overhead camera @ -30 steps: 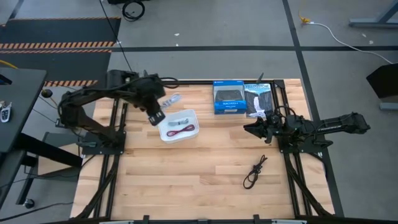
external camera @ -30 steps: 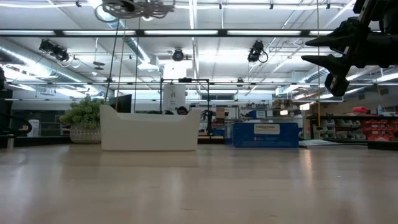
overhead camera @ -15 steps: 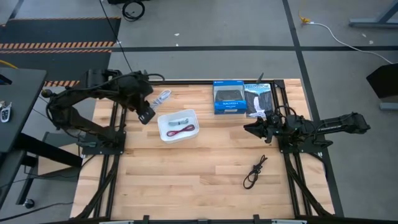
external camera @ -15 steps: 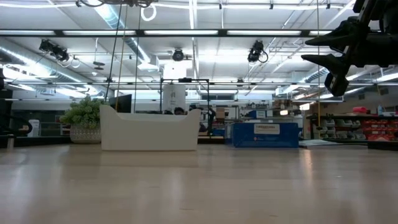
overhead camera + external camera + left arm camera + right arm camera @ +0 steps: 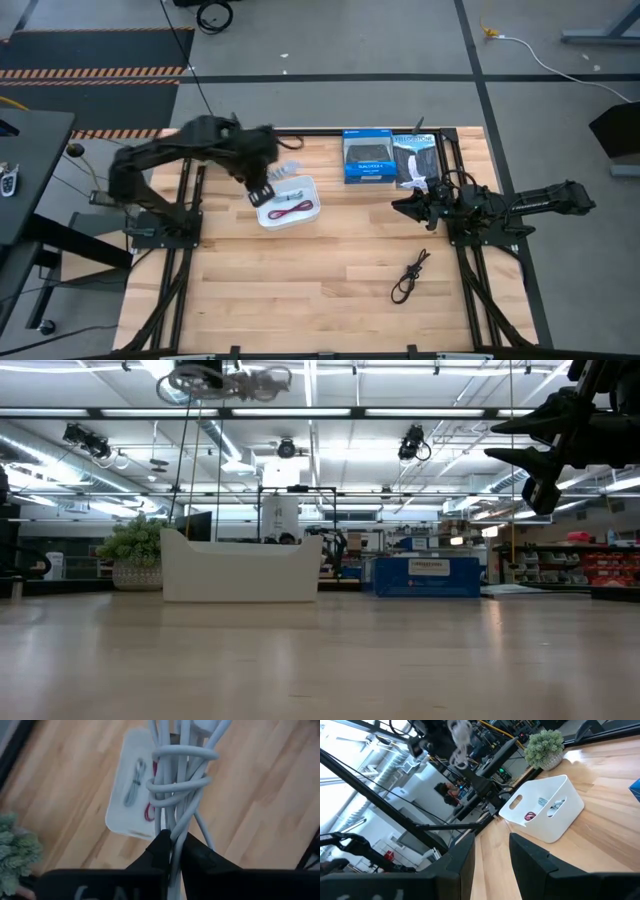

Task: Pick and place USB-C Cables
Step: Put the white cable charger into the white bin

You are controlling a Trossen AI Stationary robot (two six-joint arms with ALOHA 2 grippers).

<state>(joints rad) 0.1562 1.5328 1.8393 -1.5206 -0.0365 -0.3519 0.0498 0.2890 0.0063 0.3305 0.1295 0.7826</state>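
Observation:
My left gripper (image 5: 266, 184) is raised over the far-left corner of the white tray (image 5: 306, 190) and is shut on the white cable bundle (image 5: 181, 780). That bundle also shows in the air in the low view (image 5: 240, 376) and in the right wrist view (image 5: 460, 739). A silver-grey cable (image 5: 133, 783) and a maroon cable (image 5: 293, 209) lie inside the tray. The black cable (image 5: 410, 274) lies loose on the table's near right. My right gripper (image 5: 400, 207) waits open at the right side, raised, near the boxes. My left gripper pinches the white cable bundle between its two fingers (image 5: 160, 851) at one end of the bundle (image 5: 173, 836), below its wrapped turns. The fingers lie along the cords. The bundle is lifted clear and sticks out beyond the fingertips, above the tray.
A blue retail box (image 5: 365, 157) and a darker one (image 5: 416, 160) lie at the far right of the table. A potted plant (image 5: 135, 550) stands beyond the tray. The wooden top between the tray and the black cable is bare.
My left gripper, carrying the white cable bundle, swung toward the table's left edge, away from the tray, then came back right and now hangs over the tray's far-left corner. It stayed shut on the bundle throughout.

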